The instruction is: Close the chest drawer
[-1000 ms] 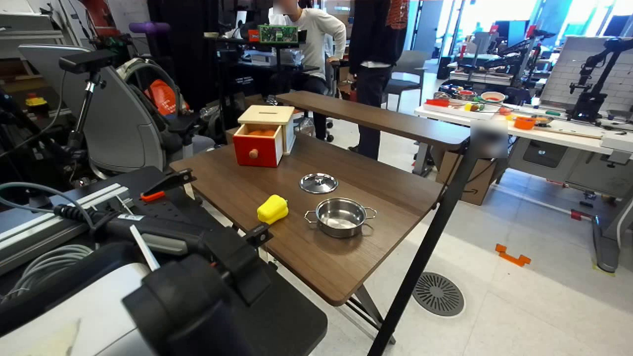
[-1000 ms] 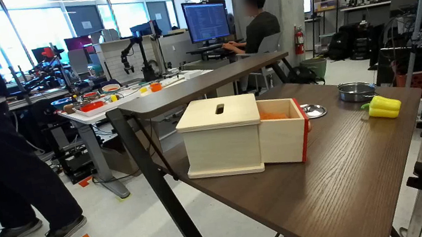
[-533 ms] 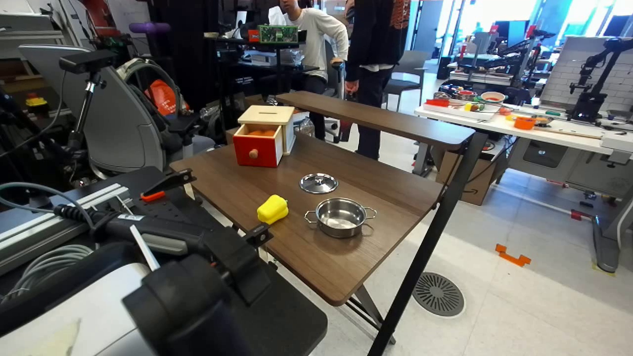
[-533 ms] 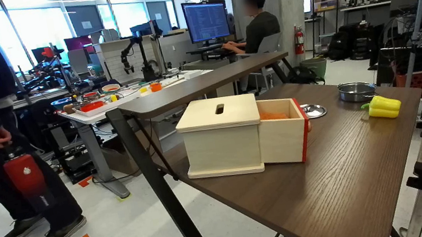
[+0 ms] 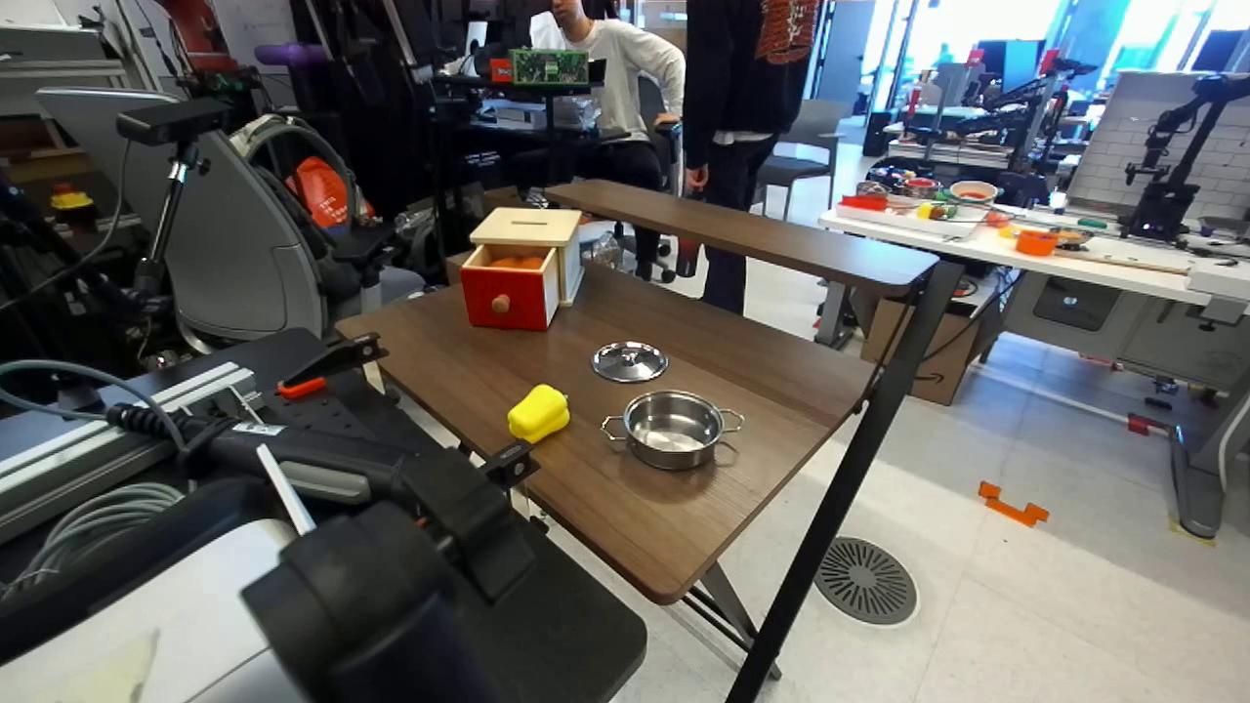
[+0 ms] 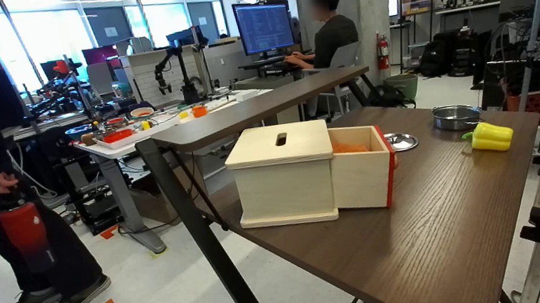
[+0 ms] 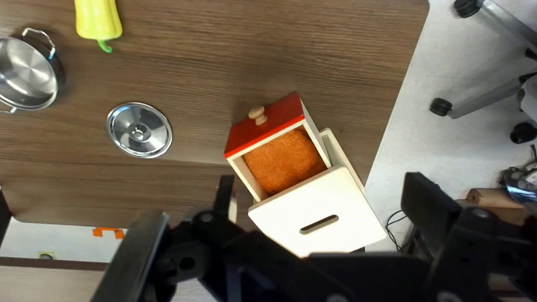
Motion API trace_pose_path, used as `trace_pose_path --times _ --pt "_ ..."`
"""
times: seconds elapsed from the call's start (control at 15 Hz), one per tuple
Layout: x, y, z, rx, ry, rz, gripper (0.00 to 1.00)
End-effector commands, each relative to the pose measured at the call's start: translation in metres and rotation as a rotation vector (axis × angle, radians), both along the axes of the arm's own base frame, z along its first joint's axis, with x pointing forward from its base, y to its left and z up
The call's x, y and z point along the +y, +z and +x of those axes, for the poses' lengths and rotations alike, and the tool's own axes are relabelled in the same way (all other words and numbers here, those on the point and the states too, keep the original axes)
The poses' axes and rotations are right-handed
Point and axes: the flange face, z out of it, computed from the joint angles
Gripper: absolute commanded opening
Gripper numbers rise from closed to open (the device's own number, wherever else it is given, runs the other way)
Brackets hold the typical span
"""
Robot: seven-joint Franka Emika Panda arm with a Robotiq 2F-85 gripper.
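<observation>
Clock read from the centre of the wrist view. Nearest: gripper (image 7: 322, 184), jaws wide apart, one at 7 to 8 o'clock, the other between 3 and 4; clamped on nothing. Beyond it on the table (image 7: 319, 50): chest (image 7: 312, 205) at 5 o'clock, drawer (image 7: 251, 181) at centre, standing well out toward 11. Closing not yet done. Orange contents (image 7: 285, 161) inside; cannot tell what they are, nor their weight.

Handling (judged): looks like wood, so stiff, probably light, not fragile. Painted red front (image 7: 281, 114) likely slick; the small round knob (image 7: 257, 115) is the one clear hold, but a push should need no grip. Preferred contact: on the front beside the knob, or on the knob itself, driven square toward 5 o'clock. Off-axis load may bind the drawer. Whole chest may skid instead; table edge runs close by it on the 3-to-4 o'clock side.

Farther: pot lid (image 7: 140, 131) at 9, yellow pepper (image 7: 98, 20) at 10, pot (image 7: 29, 71) between 9 and 10.
</observation>
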Motion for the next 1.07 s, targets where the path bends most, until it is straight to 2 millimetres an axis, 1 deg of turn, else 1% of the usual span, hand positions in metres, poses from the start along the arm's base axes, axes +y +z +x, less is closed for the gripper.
trace_pose_path --times 0.0,0.27,0.47,0.73,1.0 --pt "-0.001 -0.045 0.038 -0.020 0.079 -0.001 1.00" --pt "-0.003 -0.096 0.064 0.042 0.214 0.017 1.00" --pt "-0.004 -0.127 0.076 0.112 0.339 0.026 1.00" --pt "-0.015 -0.158 0.088 0.181 0.437 0.027 1.00" --pt "-0.029 -0.177 0.094 0.233 0.454 0.020 1.00"
